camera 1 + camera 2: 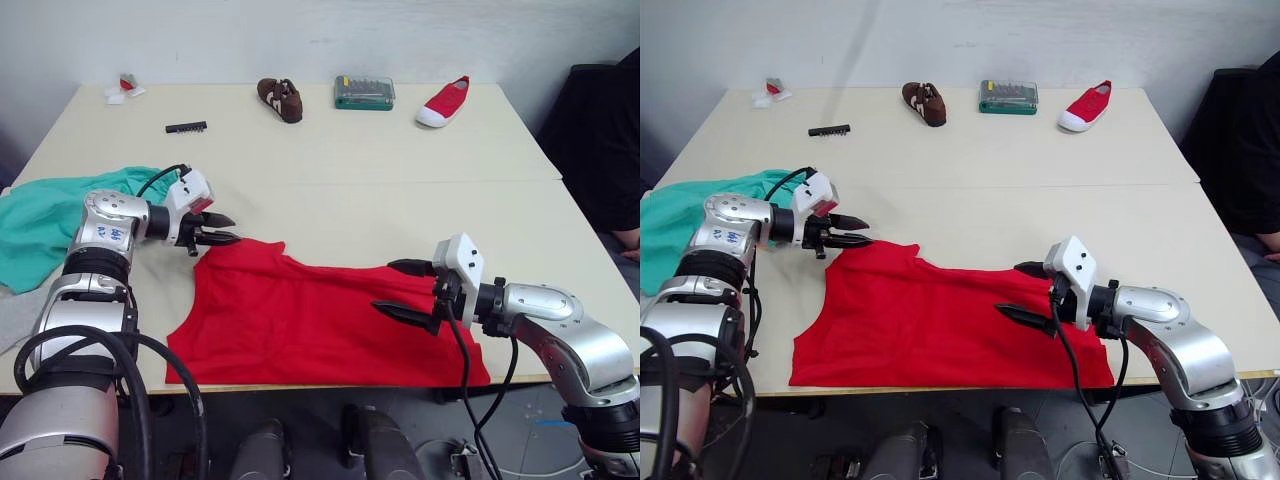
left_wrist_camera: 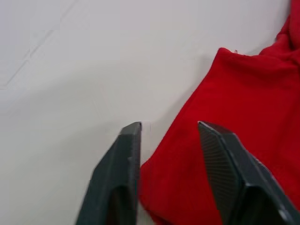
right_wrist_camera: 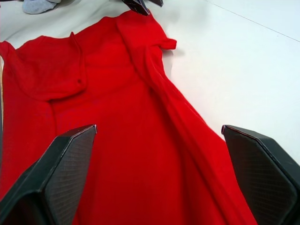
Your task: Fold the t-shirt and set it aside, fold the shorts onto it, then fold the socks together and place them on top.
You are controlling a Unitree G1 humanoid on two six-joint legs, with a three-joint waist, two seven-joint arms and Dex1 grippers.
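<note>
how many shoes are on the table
2: a brown shoe at the far edge near the middle, and a red shoe further right along that edge, past the green case. Others may lie out of view.

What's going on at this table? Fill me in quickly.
A two-armed robot is working on a red t-shirt spread flat near the front edge of the table. Its left hand is open at the shirt's far left corner, and its right hand is open over the right side. Neither has gripped the cloth. The green shorts lie bunched at the left, not yet folded.
</note>
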